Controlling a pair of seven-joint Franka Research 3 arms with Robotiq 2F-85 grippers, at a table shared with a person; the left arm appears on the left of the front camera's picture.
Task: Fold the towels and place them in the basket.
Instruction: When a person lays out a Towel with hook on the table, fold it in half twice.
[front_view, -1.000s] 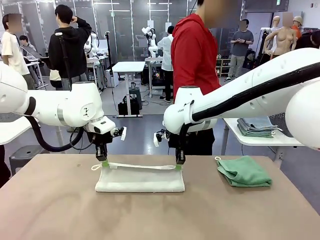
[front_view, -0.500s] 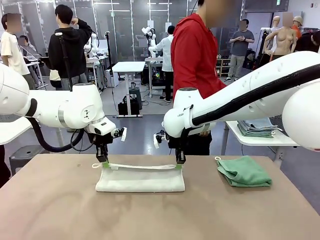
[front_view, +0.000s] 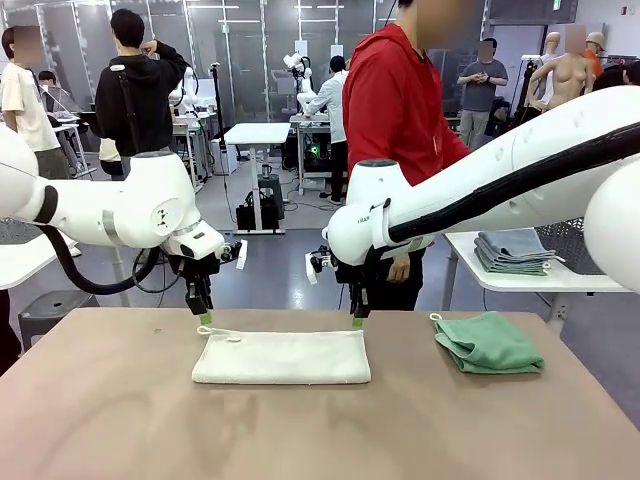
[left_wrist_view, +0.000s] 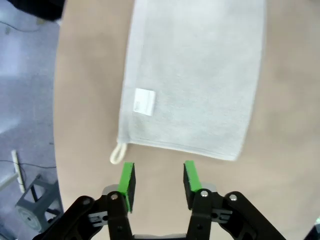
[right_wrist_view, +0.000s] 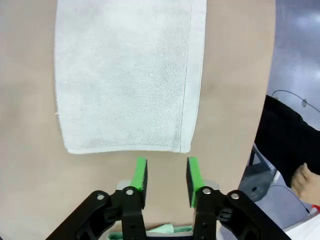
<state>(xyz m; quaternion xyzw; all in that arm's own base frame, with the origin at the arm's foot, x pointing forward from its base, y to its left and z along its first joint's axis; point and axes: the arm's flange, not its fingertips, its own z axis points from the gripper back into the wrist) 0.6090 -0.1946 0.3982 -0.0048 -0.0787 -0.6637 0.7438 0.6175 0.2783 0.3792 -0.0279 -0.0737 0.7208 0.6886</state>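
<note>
Left gripper: left of centre in the front view, pointing down just above the far left corner of the cream-white towel; jaws spread, nothing between them
Left gripper, wrist view: green pads rise from the bottom edge with bare tabletop in the gap; the towel's near edge lies just above the tips, not touching
Right gripper: centre of the front view, pointing down just above the towel's far right corner; jaws spread and empty
Right gripper, wrist view: the pads stand apart just below the towel's short edge, clear of the cloth
Cream-white towel: folded into a long flat band in the middle of the table, lengthwise across the frame
Towel in left wrist view: fills the upper middle, with a white label near its lower left corner and the loop sticking out below that corner
Towel in right wrist view: fills the upper middle, with a hemmed border down its right side
Mint green towel: loosely folded at the right of the table, well apart from the cream one
Person: red top, standing at the far edge behind the right arm
</note>
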